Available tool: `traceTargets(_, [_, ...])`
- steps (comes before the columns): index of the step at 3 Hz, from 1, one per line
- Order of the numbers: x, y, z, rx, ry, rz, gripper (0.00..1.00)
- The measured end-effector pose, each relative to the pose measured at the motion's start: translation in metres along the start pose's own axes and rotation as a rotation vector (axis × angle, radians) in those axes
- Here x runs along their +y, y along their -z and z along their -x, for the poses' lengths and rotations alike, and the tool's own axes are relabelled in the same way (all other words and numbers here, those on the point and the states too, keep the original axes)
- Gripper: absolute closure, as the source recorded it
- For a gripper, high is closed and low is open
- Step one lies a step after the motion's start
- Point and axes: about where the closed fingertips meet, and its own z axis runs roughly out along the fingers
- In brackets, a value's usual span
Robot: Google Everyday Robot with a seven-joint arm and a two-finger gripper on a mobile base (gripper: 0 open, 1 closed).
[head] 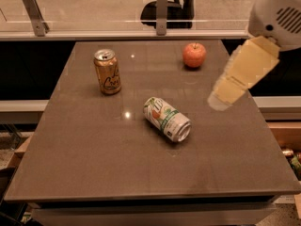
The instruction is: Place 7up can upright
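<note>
7up can (167,118) on its side near the middle of the table (94,164), gripper (225,94) in the air to its right.

The 7up can lies flat, its silver end facing the near right and its other end pointing to the far left. Its green lettering and red dot face up. The gripper hangs above the table, to the right of the 7up can and a little farther back, apart from it and holding nothing that shows; whether it is open or closed cannot be told. The white arm (277,13) reaches in from the upper right. Behind the 7up can to the left, an orange-gold can (107,71) stands upright. Behind it to the right sits an apple (194,55).
</note>
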Motion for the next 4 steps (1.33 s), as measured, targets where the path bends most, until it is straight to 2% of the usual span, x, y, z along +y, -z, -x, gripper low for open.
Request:
traceTargets(1, [0.014, -0.024, 0.023, -0.048, -0.137, 0.053, 0.00])
traceTargets(2, [0.015, -0.023, 0.023, -0.049, -0.135, 0.051, 0.00])
traceTargets(3, [0.006, -0.022, 0.023, -0.014, -0.123, 0.042, 0.00])
traceTargets(4, [0.000, -0.044, 0.023, 0.028, -0.135, 0.045, 0.00])
